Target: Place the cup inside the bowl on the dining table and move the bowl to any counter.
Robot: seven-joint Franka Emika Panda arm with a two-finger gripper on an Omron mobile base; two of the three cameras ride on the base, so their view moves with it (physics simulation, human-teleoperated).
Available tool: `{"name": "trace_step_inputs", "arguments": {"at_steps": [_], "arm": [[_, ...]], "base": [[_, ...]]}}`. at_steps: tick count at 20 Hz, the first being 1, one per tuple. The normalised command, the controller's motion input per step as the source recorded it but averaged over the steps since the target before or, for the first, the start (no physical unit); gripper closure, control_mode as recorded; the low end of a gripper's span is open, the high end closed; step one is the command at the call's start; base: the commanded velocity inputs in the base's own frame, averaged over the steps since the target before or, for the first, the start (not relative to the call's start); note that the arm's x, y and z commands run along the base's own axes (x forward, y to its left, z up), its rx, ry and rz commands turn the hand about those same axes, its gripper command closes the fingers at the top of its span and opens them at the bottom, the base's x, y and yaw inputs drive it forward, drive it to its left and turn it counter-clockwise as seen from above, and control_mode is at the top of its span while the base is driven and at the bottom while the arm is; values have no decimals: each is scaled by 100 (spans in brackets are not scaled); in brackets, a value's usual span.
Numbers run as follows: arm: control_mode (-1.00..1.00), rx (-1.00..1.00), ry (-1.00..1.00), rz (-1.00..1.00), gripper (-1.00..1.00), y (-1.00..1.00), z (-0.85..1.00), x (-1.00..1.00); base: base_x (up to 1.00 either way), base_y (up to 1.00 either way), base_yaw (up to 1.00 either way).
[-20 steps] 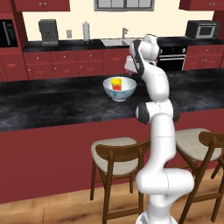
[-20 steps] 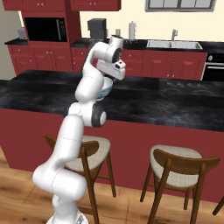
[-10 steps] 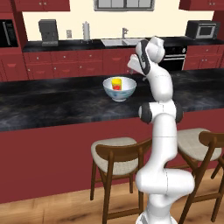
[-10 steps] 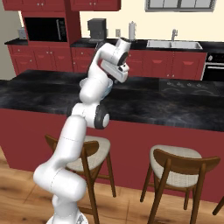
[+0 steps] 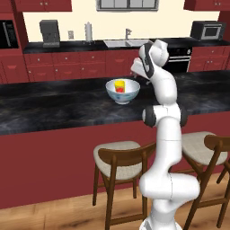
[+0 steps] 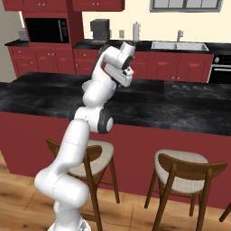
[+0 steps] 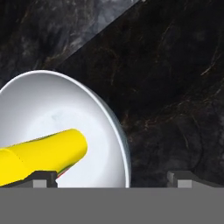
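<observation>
Yellow cup is seen lying inside the bowl, which stands on the bench, so the first step is judged done. The gripper is spread wide and empty, just right of the bowl. Next, the bowl's rim must be grasped and the bowl carried to the far counter.

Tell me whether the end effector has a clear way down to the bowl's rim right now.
Probably yes. The end effector is open and hangs above the bowl on the dining table. Only the cup sits inside, and the near rim looks free, with bare tabletop beside it.
</observation>
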Motion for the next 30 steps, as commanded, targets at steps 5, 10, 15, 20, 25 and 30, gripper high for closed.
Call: {"name": "trace_step_inputs", "arguments": {"at_steps": [5, 10, 15, 20, 25, 30], "arm": [[-100, 0, -2, 0, -100, 2, -21, 1], [-100, 0, 0, 0, -100, 4, -25, 0], [-100, 0, 0, 0, -100, 12, -24, 0], [-100, 0, 0, 0, -100, 7, -22, 0], [-100, 0, 0, 0, -100, 0, -21, 0], [-100, 0, 0, 0, -100, 0, -17, 0]], "base": [[0, 0, 0], [0, 0, 0], [0, 0, 0], [0, 0, 0], [0, 0, 0], [0, 0, 0]]}}
